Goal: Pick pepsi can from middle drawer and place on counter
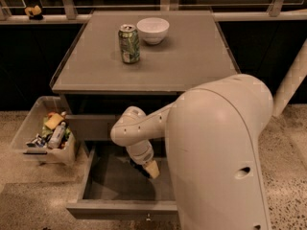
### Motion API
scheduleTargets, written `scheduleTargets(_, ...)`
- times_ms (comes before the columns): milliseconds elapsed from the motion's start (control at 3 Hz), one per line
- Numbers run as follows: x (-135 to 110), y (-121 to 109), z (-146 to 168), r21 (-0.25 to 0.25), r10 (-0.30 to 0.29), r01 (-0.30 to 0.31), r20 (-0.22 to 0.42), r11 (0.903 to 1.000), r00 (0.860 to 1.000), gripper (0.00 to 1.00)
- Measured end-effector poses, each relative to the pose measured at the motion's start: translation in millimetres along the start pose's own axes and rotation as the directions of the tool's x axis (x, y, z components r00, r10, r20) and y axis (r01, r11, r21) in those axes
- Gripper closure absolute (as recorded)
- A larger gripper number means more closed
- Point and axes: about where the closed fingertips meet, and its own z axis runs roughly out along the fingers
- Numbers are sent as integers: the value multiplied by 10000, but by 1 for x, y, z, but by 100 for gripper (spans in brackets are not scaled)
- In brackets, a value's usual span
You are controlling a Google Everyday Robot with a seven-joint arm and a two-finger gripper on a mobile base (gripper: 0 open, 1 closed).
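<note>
Grey worktop (pixel 192 56) carries green can (pixel 129 43) and white bowl (pixel 152 29) | gripper (pixel 146 169) down in open middle drawer (pixel 115 208) | pepsi can (pixel 138 166) dark shape at gripper, inside drawer | grip open or closed: cannot tell

Gripper (pixel 147 168) low inside the open middle drawer (pixel 120 208), green can (pixel 129 43) on counter (pixel 192 56).

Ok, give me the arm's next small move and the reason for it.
Probably a short straight lift. The gripper hangs low inside the middle drawer, with a dark shape at its tip, seemingly the pepsi can. The drawer stands pulled out below the counter, so rising first should clear the drawer's walls before any swing toward it.
</note>
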Motion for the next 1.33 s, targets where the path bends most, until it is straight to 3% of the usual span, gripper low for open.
scheduleTargets(333, 0, 0, 0, 1, 1, -1, 1, 10000, 10000, 100)
scheduleTargets(667, 7, 10, -18, 52, 380, -378, -452, 9993, 9983, 100)
scheduleTargets(1000, 4, 31, -65, 37, 861, -866, -1605, 9962, 9833, 100)
scheduleTargets(1333, -6, 67, -118, 373, 1478, -1432, -2949, 9890, 9440, 100)
